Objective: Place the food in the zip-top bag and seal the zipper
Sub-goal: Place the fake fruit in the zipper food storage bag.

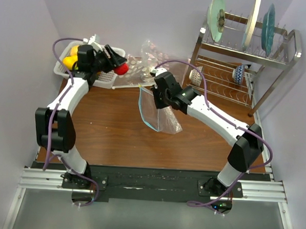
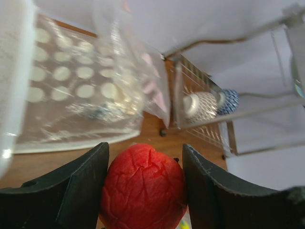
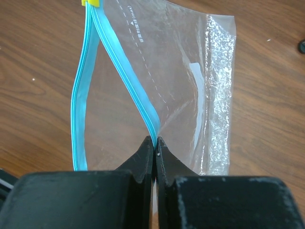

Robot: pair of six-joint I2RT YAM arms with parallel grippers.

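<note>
The zip-top bag (image 1: pixel 163 117) is over the brown wooden bench (image 1: pixel 116 138), to the left of the dish rack (image 1: pixel 237 80). Whether it rests on the wood or hangs just above it I cannot tell. Its zipper (image 3: pixel 78 109), a thin light-blue strip, lies with its long axis running from the far side toward the near edge. The 2 halves bow apart, so the mouth opens leftward, away from the dish rack. The bag is clear thin film, crinkled along its closed end.

The right arm reaches in from the near side of the dish rack with its elbow bent. The right claw (image 3: pixel 156 143) is pinched together on the zipper half nearer the rack, about midway along it.

The left arm stretches far to the left of the dish rack, over a white mesh basket (image 1: pixel 106 80). The left claw (image 2: pixel 145 150) is clamped on a red fruit (image 2: pixel 143 191), round with wrinkled skin, 1 finger touching each side. Yellow food (image 1: pixel 69 62) lies in the basket.
</note>
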